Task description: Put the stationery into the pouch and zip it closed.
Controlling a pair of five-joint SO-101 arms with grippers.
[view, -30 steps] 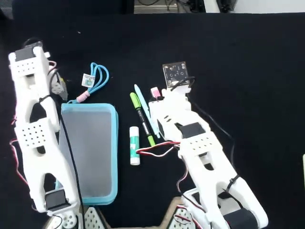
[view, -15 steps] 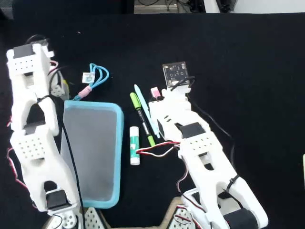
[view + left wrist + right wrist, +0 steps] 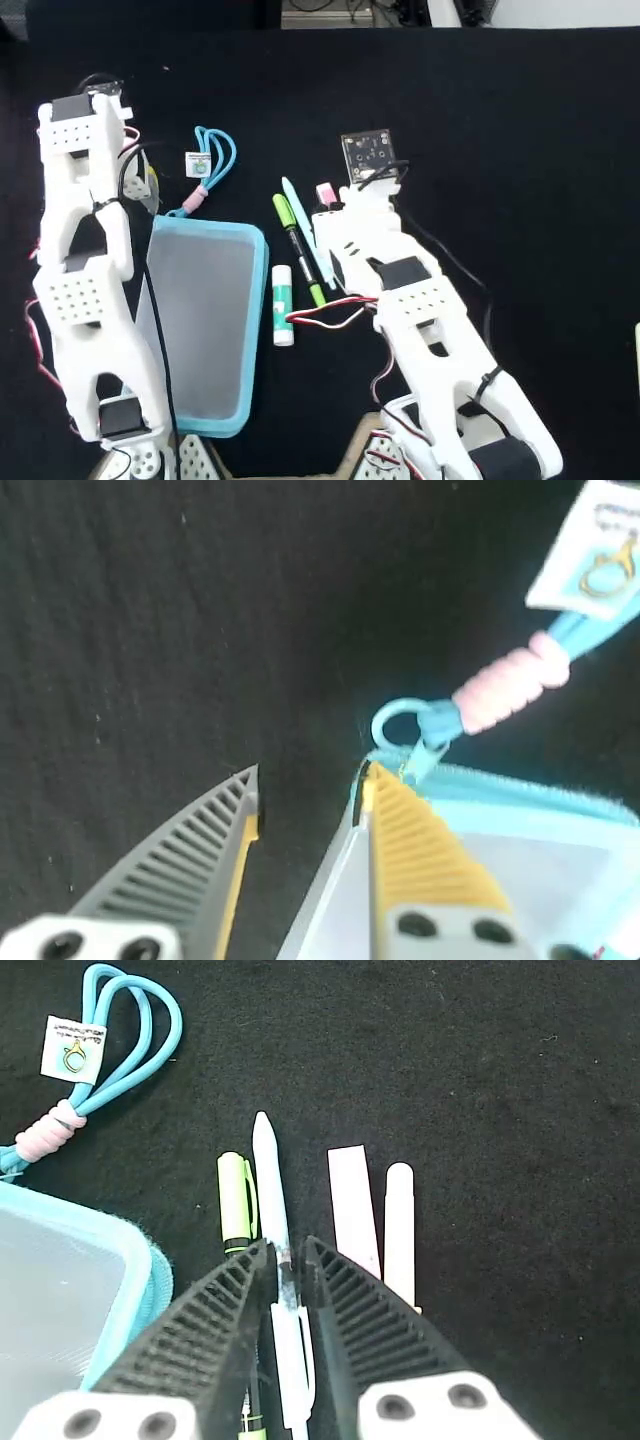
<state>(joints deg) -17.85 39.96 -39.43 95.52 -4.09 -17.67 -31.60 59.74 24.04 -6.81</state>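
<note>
The light blue pouch (image 3: 200, 320) lies flat beside my left arm, its lanyard (image 3: 210, 165) trailing off the far corner. My left gripper (image 3: 308, 775) stands open at that corner, one yellow finger (image 3: 410, 850) over the pouch's edge just short of the zipper pull (image 3: 415, 725). A light blue pen (image 3: 280, 1260), a green pen (image 3: 295, 250), a glue stick (image 3: 283, 305) and a pale pink eraser (image 3: 326, 193) lie right of the pouch. My right gripper (image 3: 287, 1247) is shut above the light blue pen, which rests on the table.
The black tabletop (image 3: 520, 180) is open to the right and far side. A white rod-shaped item (image 3: 400, 1230) lies next to the eraser (image 3: 350, 1210). The lanyard's pink bead (image 3: 510, 675) and paper tag (image 3: 600, 560) sit just beyond the zipper pull.
My left arm has swung right and the pouch with its lanyard has shifted right, closer to the glue stick. The right arm has kept still.
</note>
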